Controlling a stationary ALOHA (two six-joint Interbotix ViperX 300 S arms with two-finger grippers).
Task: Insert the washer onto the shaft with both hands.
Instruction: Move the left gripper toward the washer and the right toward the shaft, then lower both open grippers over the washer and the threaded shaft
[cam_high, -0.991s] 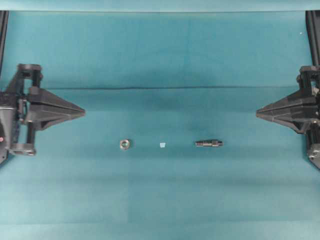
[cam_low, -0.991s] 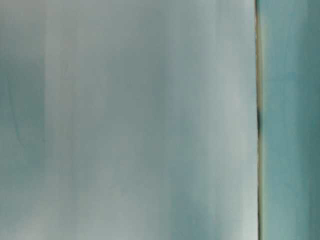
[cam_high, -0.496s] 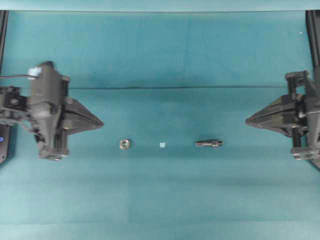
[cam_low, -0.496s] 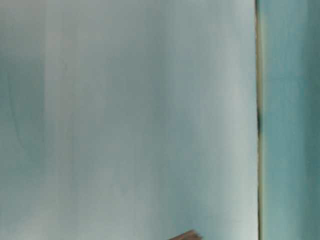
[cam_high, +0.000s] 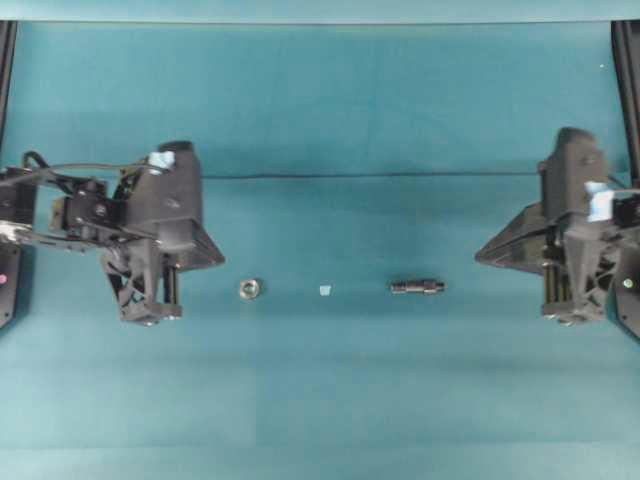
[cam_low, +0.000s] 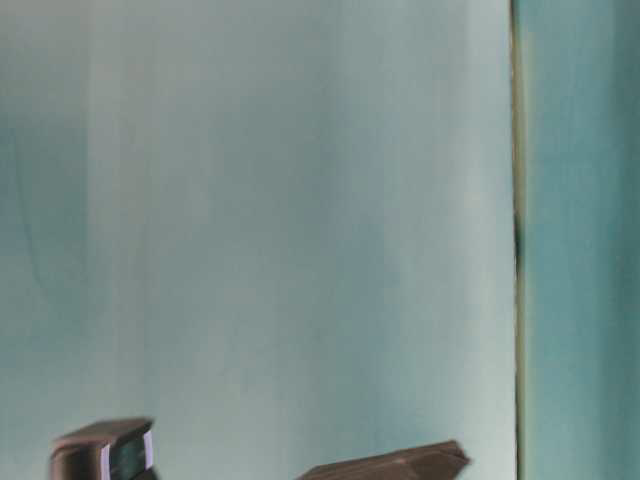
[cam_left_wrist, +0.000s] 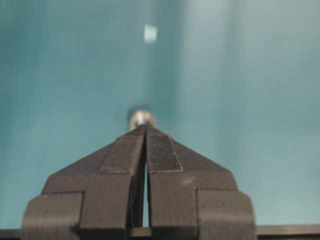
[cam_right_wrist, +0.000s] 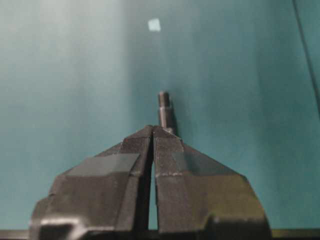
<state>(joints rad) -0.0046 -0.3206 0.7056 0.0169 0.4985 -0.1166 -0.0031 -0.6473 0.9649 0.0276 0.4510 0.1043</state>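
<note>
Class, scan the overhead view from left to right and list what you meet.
Left black end effector → small silvery metal washer → tiny pale square scrap → dark grey stepped shaft → right black end effector.

Both arms matte black throughout, blocky printed-looking shells. Left end effector (cam_high: 215, 256): two wedge fingers meeting in sharp point, finely ribbed grip pads (cam_left_wrist: 161, 152) on inner faces. Black cable (cam_high: 70, 170) loops over left arm; pale blue-white label on top of wrist housing. Right end effector (cam_high: 482, 252): same tapered wedge shape, smooth grey tape patches on fingers (cam_right_wrist: 112, 164), pale blue label on housing too.
</note>
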